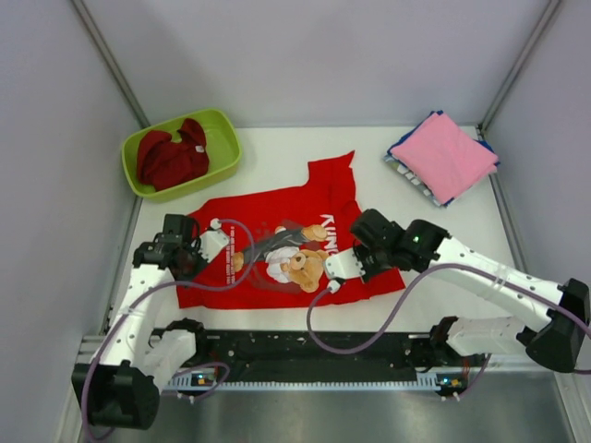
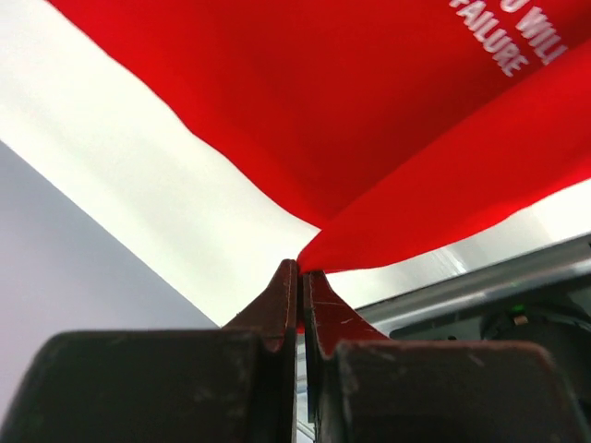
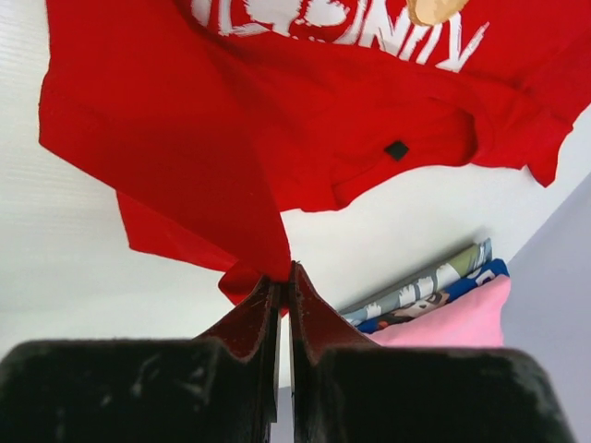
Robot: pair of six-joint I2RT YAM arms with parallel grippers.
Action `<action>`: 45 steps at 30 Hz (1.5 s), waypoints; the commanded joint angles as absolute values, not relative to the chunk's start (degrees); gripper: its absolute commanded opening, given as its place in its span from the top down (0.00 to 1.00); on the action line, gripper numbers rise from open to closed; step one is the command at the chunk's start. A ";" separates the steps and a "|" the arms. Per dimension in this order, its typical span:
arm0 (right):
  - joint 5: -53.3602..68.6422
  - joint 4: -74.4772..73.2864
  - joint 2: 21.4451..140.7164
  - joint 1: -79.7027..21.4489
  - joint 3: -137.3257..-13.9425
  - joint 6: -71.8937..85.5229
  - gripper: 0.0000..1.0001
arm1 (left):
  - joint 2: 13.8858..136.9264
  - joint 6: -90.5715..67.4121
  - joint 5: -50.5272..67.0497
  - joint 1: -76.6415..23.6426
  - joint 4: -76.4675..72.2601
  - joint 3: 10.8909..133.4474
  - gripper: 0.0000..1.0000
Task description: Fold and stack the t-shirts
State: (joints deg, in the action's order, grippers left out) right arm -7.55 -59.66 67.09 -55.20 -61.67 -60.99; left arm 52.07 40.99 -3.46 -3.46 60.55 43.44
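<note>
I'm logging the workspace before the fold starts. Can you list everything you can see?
Bright red t-shirt: one, red with a bear print, spread at the table's centre.
Dark red t-shirt: one, crumpled in the tub.
Tub: one, lime green, far left.
Pink t-shirt: one, folded, on top of the far-right stack.
Folded shirts beneath: at least two, grey-patterned and blue.
Table: one, white.
Left fingers: one pair, dark, shut on the bright red t-shirt's edge.
Right fingers: one pair, dark, shut on the same shirt.
</note>
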 commanded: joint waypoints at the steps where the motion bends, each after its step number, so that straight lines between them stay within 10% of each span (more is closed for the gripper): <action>1: -4.57 -52.22 68.37 -50.11 -62.66 -64.69 1.00 | 53.26 37.80 -10.19 -3.16 52.30 40.96 1.00; 21: -16.52 -40.34 81.30 -40.87 -69.09 -55.90 1.00 | 61.43 33.14 -15.91 -3.08 41.31 36.92 1.00; 45: 24.71 -74.00 78.75 -58.35 -59.85 -47.90 0.91 | 61.35 33.75 -10.91 -3.08 43.50 38.58 1.00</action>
